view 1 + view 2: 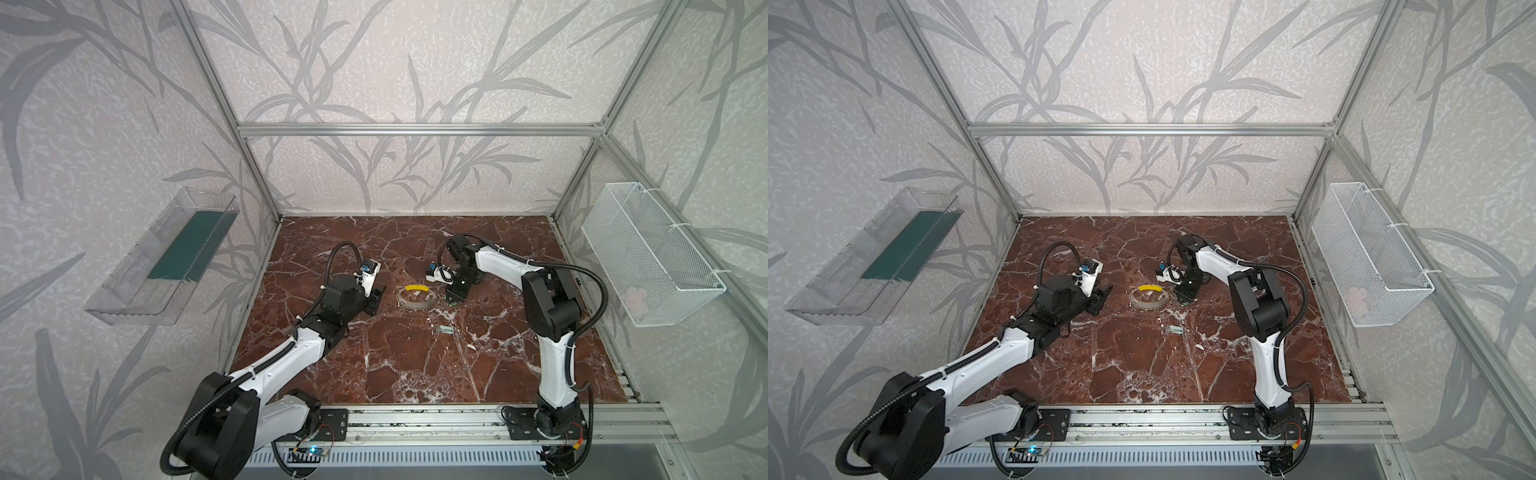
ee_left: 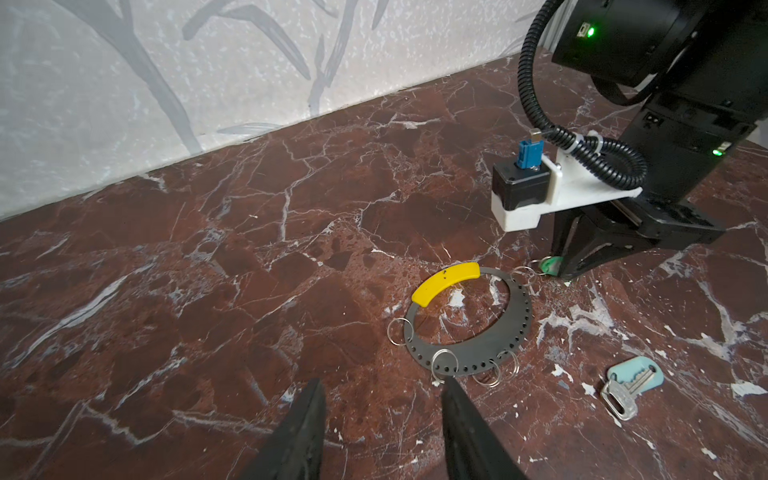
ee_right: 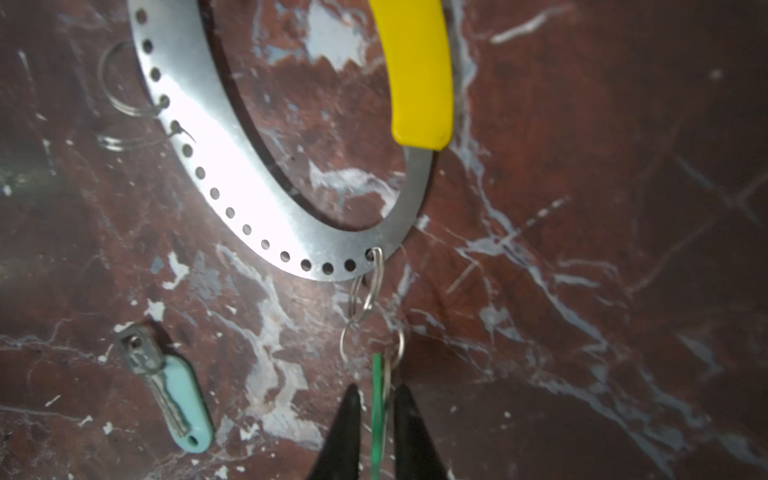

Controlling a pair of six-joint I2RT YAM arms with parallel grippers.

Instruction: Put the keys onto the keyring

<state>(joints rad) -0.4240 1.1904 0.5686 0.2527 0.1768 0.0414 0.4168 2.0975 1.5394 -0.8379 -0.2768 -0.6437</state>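
The keyring (image 1: 417, 305) (image 1: 1148, 306), a flat grey hoop with a yellow segment (image 2: 446, 282), lies mid-table and carries several small split rings. One key with a green tag (image 3: 377, 415) stands edge-on between the jaws of my right gripper (image 3: 377, 387) (image 1: 452, 301). The jaws are slightly apart, with a gap on each side of the tag. Its ring links to a split ring (image 3: 376, 270) in the band's end hole. A second key (image 2: 631, 384) (image 3: 174, 395) (image 1: 445, 330) with a pale blue-green tag lies loose on the table nearer the front. My left gripper (image 2: 383, 380) (image 1: 376, 299) stands open and empty just left of the hoop.
A clear plastic bin (image 1: 158, 266) hangs on the left wall and a white mesh basket (image 1: 652, 253) on the right wall. Aluminium frame posts stand at the table's back corners. The marble-patterned tabletop (image 1: 415, 374) stretches toward the front rail.
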